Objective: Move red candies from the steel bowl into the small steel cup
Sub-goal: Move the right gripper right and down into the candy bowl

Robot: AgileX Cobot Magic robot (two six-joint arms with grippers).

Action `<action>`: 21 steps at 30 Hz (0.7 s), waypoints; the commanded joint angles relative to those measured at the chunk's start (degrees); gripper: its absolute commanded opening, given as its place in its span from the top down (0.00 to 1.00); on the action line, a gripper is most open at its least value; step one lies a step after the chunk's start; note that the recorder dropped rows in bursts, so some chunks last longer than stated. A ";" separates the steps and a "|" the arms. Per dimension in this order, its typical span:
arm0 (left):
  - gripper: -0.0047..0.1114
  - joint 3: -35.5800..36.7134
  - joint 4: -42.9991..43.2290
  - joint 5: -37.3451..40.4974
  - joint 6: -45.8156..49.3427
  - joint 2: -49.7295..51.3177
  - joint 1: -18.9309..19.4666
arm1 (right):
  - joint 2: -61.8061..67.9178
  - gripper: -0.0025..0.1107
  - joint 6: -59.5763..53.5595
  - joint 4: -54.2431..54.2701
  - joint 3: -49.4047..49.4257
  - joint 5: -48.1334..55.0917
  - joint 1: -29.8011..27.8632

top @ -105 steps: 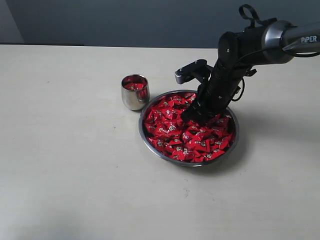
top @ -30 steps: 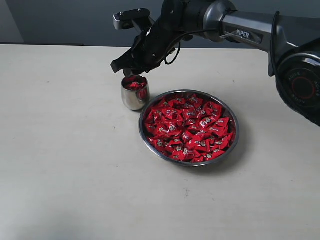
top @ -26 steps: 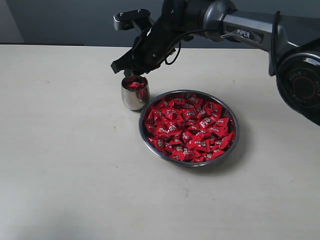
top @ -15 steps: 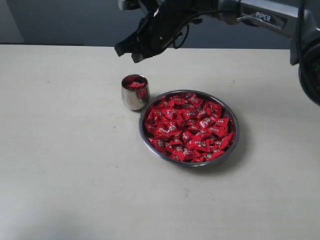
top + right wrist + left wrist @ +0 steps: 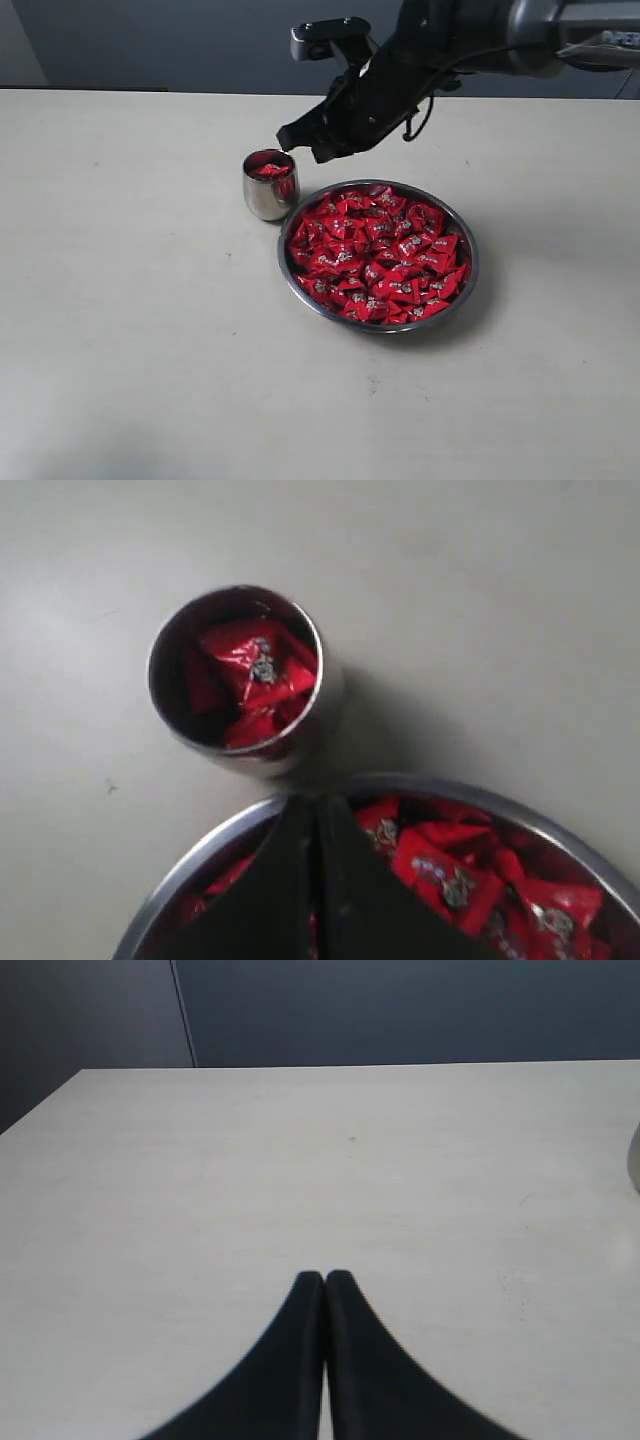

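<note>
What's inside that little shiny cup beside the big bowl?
Red candies lie piled in the cup; at least three show. Any more beneath them, and the cup's bottom, are covered.

a pale beige table (image 5: 130, 330) stands before a dark blue-grey wall (image 5: 150, 40).

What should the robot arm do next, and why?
Probably move the right gripper over the middle of the steel bowl, open it and lower it onto the red candies. It is shut with nothing in it, hanging above the bowl's rim beside the small steel cup. The cup holds only a few candies, and the bowl is full.
</note>
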 commanded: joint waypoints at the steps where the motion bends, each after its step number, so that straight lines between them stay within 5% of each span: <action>1: 0.96 0.26 -0.35 -0.58 -0.08 -0.27 -0.27 | -9.69 0.99 0.03 -0.64 12.42 -9.43 -0.40; 10: 0.96 0.26 -0.35 -0.58 -0.08 -0.27 -0.27 | -18.57 0.99 2.72 -1.84 31.54 -18.71 -1.13; 21: 0.96 0.26 -0.35 -0.58 -0.08 -0.27 -0.27 | -18.57 0.99 3.86 -1.42 35.91 -12.44 -4.34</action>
